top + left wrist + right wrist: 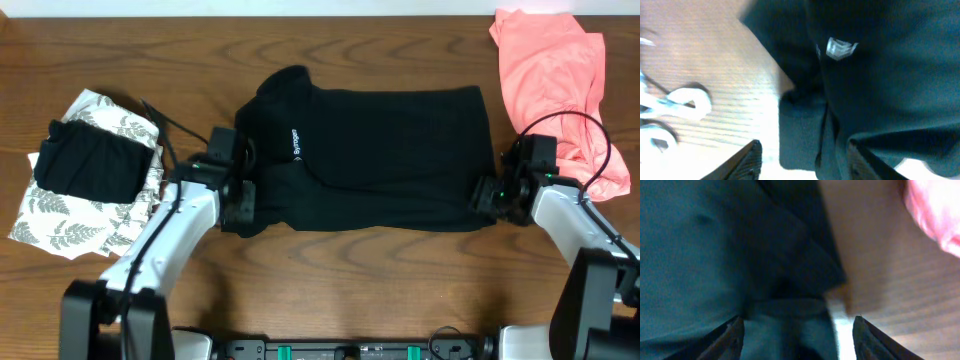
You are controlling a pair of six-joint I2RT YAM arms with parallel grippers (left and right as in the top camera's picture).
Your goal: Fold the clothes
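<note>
The black short-sleeved shirt [385,160] lies partly folded across the middle of the table, collar at the left, a small white logo [295,142] showing. My left gripper [238,205] is open at the shirt's near left corner, its fingers astride the folded sleeve edge [805,140]. My right gripper [487,200] is open at the near right corner, with the hem [790,325] between its spread fingers. In both wrist views the fabric sits between the fingers and is not pinched.
A salmon-pink garment [555,70] lies bunched at the far right, close behind the right arm; it also shows in the right wrist view [935,210]. At the left lies a white leaf-print garment [85,215] with a black garment [90,165] on top.
</note>
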